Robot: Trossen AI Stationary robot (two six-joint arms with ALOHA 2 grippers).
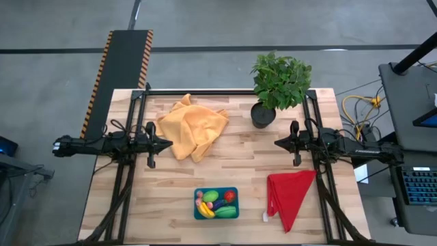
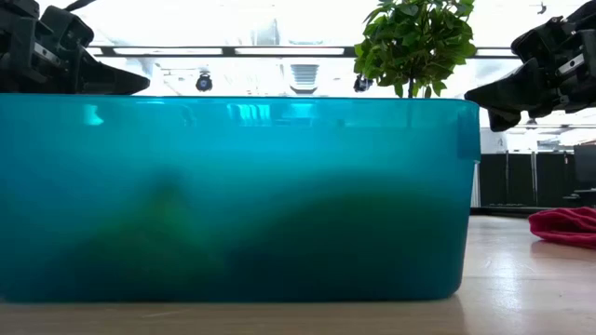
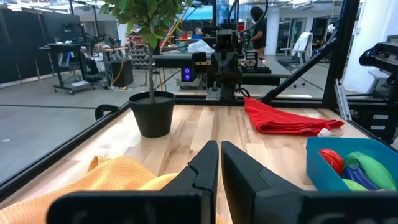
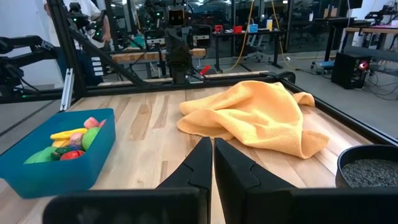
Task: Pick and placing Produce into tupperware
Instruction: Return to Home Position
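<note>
The tupperware (image 1: 216, 189) is sitting near the front edge of the surface (image 1: 239, 164), between the two arms. The produce (image 1: 217, 203) is lying inside it, with yellow, green, red and purple pieces packed close together. I am seeing no loose piece on the wood, so the job is looking finished or nearly so.

The left pincer (image 1: 168, 144) is hanging at the left side, fingers together and holding nothing. Its tip is pointing at the orange cloth (image 1: 193, 126) and is just beside the folds. The right pincer (image 1: 276, 143) is mirroring it on the right, also closed and empty, near the potted plant (image 1: 278, 82).

The danger, I think, is lying in these close neighbours. If the left arm is dipping while folding away, its tip may be hooking the cloth and dragging it. A careless swing of the right arm may be tipping the tall plant. The tupperware is full, so any push on it may be spilling the top pieces.
</note>
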